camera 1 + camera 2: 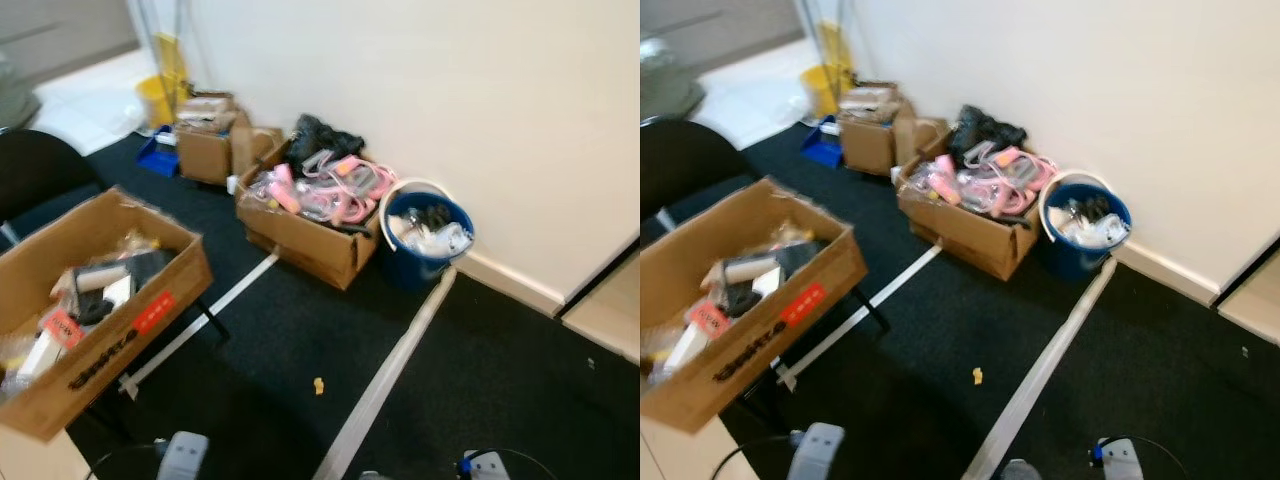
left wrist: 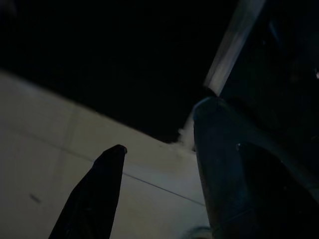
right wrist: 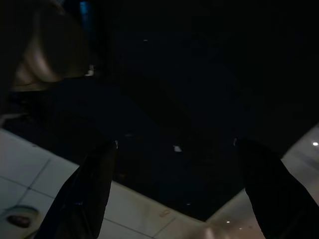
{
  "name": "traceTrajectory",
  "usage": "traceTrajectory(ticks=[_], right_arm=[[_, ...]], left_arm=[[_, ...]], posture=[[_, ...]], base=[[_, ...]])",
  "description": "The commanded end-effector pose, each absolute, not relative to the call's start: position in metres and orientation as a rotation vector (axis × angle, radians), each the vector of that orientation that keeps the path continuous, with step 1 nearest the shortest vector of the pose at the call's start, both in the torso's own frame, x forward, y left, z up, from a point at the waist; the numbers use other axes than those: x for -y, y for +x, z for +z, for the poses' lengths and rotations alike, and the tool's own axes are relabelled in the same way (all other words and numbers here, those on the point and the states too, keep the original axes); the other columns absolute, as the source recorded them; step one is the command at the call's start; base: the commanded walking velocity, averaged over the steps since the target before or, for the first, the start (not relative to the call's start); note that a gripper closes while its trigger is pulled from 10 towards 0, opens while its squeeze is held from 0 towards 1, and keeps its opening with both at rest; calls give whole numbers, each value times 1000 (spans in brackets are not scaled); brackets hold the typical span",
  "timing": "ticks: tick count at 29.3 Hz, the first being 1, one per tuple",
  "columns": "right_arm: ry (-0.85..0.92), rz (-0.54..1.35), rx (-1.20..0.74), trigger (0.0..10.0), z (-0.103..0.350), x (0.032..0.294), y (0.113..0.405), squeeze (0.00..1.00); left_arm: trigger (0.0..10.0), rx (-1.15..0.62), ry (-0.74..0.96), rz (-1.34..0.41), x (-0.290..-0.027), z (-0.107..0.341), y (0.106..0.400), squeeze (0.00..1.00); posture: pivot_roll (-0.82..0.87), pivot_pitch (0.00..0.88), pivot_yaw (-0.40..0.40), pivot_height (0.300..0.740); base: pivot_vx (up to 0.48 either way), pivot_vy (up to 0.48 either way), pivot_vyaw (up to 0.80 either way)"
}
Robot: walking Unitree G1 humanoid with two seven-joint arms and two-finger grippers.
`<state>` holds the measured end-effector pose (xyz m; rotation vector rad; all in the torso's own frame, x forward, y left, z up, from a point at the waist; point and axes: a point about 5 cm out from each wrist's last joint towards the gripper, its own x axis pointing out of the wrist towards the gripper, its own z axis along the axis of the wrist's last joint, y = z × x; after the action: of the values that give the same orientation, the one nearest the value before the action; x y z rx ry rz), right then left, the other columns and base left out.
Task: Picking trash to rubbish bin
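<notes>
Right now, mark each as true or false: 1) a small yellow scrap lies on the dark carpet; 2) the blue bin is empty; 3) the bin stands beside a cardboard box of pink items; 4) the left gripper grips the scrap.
1) True: the yellow scrap lies on the carpet.
2) False: the blue bin holds whitish trash.
3) True: the cardboard box touches it.
4) False: the left gripper is open, holding nothing.

Both arms hang idle, left end effector (image 2: 159, 164) and right end effector (image 3: 174, 164) spread.
</notes>
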<state>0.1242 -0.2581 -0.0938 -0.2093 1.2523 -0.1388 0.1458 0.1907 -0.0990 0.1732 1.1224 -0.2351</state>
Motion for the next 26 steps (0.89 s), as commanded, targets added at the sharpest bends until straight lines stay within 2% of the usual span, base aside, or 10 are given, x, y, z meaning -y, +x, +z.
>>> traceTrajectory(ticks=[1,3,6,11,18,26], right_arm=[[-243,-105,-1279,10000,-95,257,121,0],[-270,-85,-1283,10000,-95,257,122,0],[-296,-65,-1285,10000,-93,259,125,0],[-310,-67,-1288,10000,-93,261,125,0],[-316,-43,-1304,10000,-98,248,119,0],[-348,-24,-1309,10000,-97,251,120,0]], left_arm=[[10000,-1150,245,-289,-192,-102,137,0],[10000,-1160,373,-390,-190,-103,133,0],[10000,-1168,445,-439,-189,-104,131,0],[10000,-1190,441,-448,-187,-106,127,0],[10000,-1236,478,-509,-182,-111,113,0],[10000,-1227,510,-506,-178,-111,115,0]], posture=[[-36,83,81,740],[-36,83,81,740],[-36,83,81,740],[-36,83,81,740],[-36,83,81,740],[-41,58,75,740]], base=[[0,0,-744],[0,0,-744],[0,0,-744],[0,0,-744],[0,0,-744],[0,0,-744]])
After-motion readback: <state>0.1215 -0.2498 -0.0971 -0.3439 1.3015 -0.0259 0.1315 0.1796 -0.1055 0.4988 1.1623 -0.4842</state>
